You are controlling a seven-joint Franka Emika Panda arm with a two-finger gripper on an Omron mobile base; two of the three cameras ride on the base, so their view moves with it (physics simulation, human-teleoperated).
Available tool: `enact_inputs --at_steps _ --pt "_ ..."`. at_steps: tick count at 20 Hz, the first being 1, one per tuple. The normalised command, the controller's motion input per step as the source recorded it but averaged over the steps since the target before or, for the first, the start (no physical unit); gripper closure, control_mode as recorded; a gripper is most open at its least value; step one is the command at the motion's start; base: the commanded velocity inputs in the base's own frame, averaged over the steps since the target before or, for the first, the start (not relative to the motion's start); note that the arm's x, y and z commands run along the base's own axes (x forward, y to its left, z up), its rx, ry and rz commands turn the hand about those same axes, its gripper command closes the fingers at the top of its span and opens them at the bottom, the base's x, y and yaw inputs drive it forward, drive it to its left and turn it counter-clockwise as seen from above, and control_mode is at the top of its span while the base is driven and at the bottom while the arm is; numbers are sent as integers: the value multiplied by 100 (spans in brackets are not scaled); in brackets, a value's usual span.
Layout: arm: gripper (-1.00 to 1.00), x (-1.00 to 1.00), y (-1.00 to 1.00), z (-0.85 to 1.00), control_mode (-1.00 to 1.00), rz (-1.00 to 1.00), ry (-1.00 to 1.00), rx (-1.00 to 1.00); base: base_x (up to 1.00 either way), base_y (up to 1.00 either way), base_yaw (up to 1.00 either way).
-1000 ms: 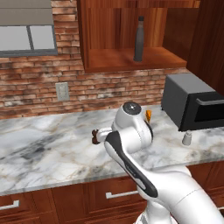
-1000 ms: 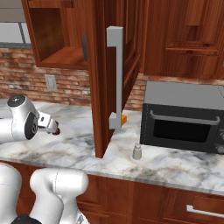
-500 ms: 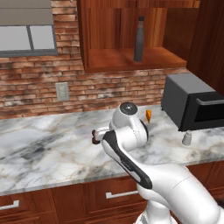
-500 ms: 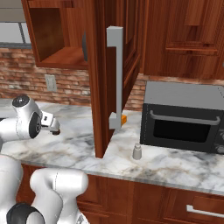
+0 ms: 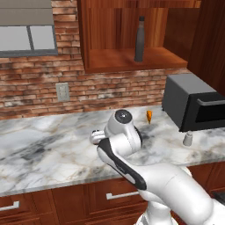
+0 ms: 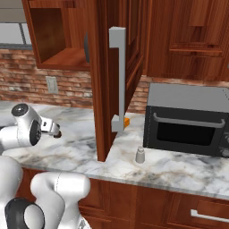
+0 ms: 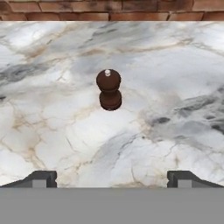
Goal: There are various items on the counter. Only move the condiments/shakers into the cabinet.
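1. Desk [image 5: 52, 154]: white marble slab with grey veins, brick wall behind it.
2. Cabinet [image 5: 132, 61]: door open; tall dark bottle [image 5: 139, 39] stands upright on its shelf.
3. Black microwave [image 5: 193, 107] on the desk at right.
4. End effector [image 7: 111, 178]: fingers spread wide, empty, hovering above the desk with the pepper mill [image 7: 109, 89] between the tips but farther off, no contact.
5. Pale grey shaker [image 5: 188, 139] upright, just in front of the microwave.
6. Orange wedge [image 5: 149, 116] on the desk left of the microwave, toward the wall.
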Motion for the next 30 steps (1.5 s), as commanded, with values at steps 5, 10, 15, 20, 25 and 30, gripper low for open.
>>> enact_inputs --at_steps 5,10,15,20,25,30 --pt "-100 23 5 -25 -100 2 -2 0 0 0 0" --pt "-100 35 2 -9 -100 0 0 0 0 0 0" --pt "-100 41 6 -5 -100 0 0 0 0 0 0" --pt "-100 39 10 -6 -100 0 0 0 0 0 0" --pt "-100 32 12 -16 -100 0 0 0 0 0 0" --pt "-100 27 13 -25 -100 0 0 0 0 0 0"
